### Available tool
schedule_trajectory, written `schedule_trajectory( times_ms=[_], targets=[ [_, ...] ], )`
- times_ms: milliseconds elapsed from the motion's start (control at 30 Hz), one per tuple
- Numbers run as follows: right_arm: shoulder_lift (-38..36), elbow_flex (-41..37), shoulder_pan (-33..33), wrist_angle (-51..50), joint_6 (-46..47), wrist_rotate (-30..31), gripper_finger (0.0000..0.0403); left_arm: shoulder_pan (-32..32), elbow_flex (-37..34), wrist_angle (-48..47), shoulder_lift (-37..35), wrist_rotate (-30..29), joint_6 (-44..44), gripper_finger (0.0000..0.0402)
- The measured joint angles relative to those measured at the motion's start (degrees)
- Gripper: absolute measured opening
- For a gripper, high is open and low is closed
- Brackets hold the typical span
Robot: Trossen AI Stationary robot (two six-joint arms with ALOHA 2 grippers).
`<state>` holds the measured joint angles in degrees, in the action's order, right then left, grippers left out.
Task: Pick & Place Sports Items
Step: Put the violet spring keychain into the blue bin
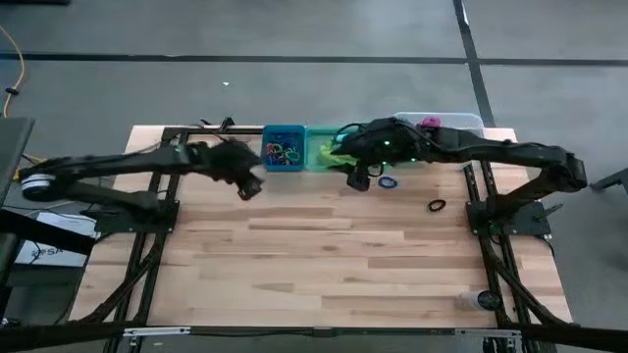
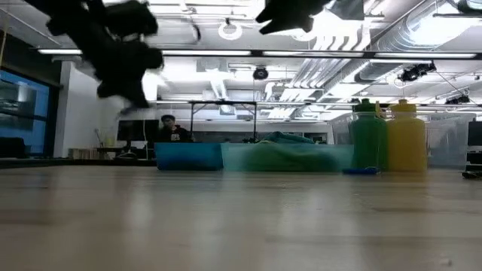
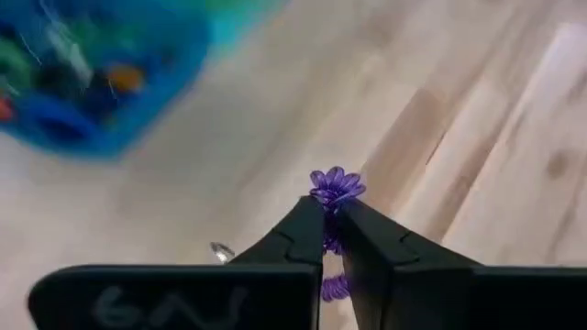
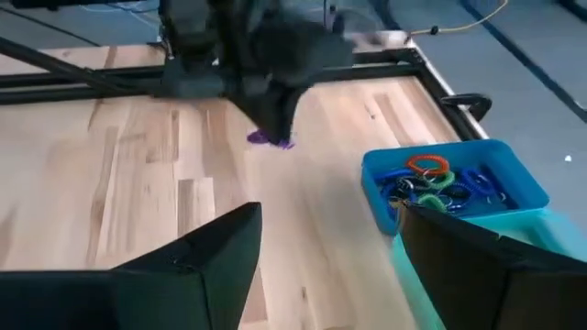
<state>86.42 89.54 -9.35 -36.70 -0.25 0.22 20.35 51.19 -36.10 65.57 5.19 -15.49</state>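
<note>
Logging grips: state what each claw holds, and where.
Left claw pinches a small purple coiled rubbery ring at its lower loops. Right claw is open, empty.

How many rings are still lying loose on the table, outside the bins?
2: a blue ring near the green bin, and a dark ring further right. A purple ring is in the left hand; others may be hidden.

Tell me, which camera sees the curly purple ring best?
The left wrist view: the purple ring sits pinched in the left tool, close up. The right wrist view shows it small, far off. The high and low views don't show it clearly.
</note>
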Motion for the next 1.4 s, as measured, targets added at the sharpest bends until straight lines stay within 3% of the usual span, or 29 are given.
schedule_trajectory(
  times_ms=[167,333,600,1033,1167,1400],
  targets=[
    [-0.4,0.0,-0.4,-0.3,0.1,0.0,0.0204,4.8,4.2,1.6,-1.5,-0.8,3.8,0.0006],
    [-0.6,0.0,-0.5,0.0,0.0,-0.1,0.0204,9.8,4.8,9.9,0.0,-0.8,7.0,0.0006],
    [-0.6,0.0,-0.6,0.1,-0.1,-0.1,0.0204,15.3,4.8,20.6,9.1,0.3,10.9,0.0006],
    [-0.6,0.0,-0.6,0.1,-0.1,1.4,0.0204,18.3,4.8,31.1,22.8,0.4,13.9,0.0007],
    [-0.6,0.0,-0.6,0.1,0.0,1.4,0.0204,18.5,4.8,31.0,23.2,0.3,15.7,0.0044],
    [-0.5,0.0,-0.6,0.1,0.0,1.4,0.0204,18.4,4.8,31.0,23.2,0.3,15.5,0.0173]
  ],
)
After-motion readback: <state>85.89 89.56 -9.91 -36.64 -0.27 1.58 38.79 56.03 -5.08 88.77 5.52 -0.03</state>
